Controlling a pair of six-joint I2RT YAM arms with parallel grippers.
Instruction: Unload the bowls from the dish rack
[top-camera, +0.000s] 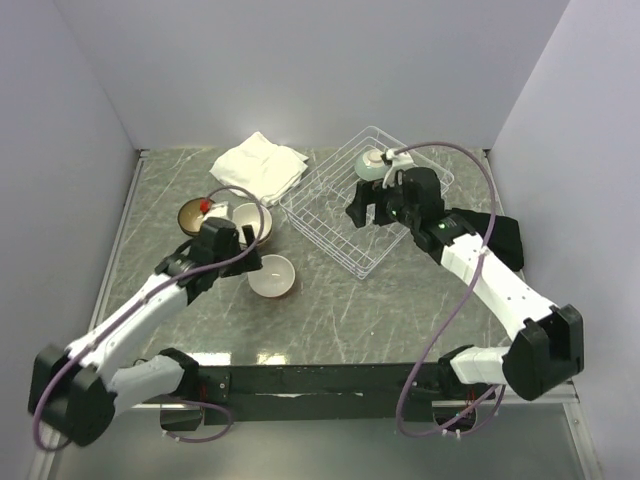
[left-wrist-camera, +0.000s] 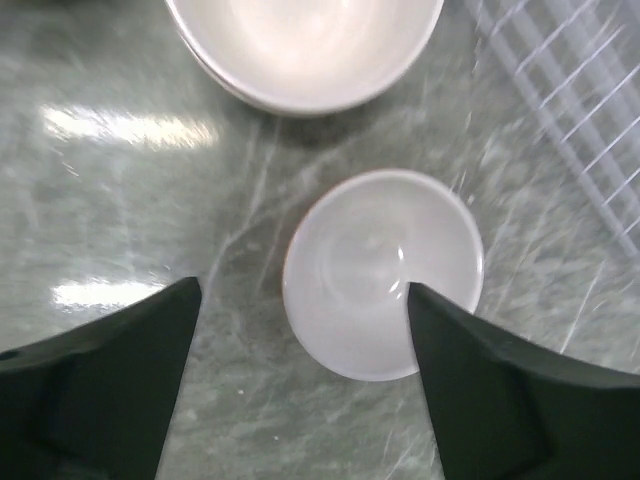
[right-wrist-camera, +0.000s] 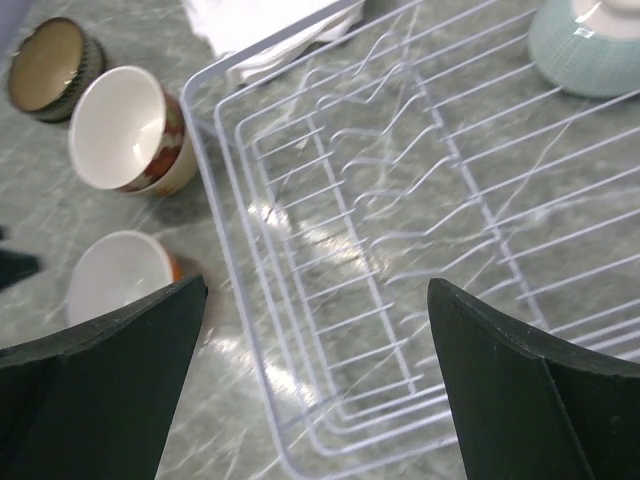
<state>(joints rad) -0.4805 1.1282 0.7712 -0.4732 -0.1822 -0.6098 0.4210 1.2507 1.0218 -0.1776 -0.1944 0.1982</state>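
Hovering over a small white bowl (left-wrist-camera: 380, 270) on the tabletop (left-wrist-camera: 120, 200), the left fingers (left-wrist-camera: 165, 330) are spread wide, holding nothing. Rightward, the right fingers (right-wrist-camera: 150, 340) hang wide apart and empty above the white wire dish rack (top-camera: 335, 222), whose far corner holds a pale green bowl (right-wrist-camera: 585, 50).

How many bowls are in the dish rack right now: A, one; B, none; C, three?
A: only the pale green bowl sits in the dish rack, at its far corner, and the right wrist view shows the rest of the grid bare.
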